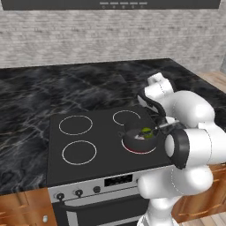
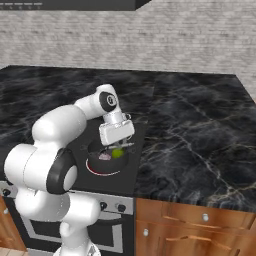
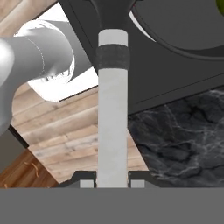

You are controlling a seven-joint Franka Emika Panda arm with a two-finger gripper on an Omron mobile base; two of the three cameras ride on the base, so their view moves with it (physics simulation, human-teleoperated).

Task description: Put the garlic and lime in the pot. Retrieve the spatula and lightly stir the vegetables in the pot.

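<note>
My gripper (image 3: 113,183) is clamped on one spatula (image 3: 113,113), its blade in the one pot (image 1: 134,140) on the stove's front right burner. Inside: one garlic (image 2: 105,156), one lime (image 2: 117,153).

pot (image 3: 183,30) cut by top edge; lime (image 3: 220,5) mostly cropped

The arm (image 1: 194,132) is glossy white, built of fat rounded segments with dark grey joint rings and a boxy white hand (image 2: 116,131).

Cooktop (image 1: 88,132) left free (pot (image 1: 134,140) right)
</note>
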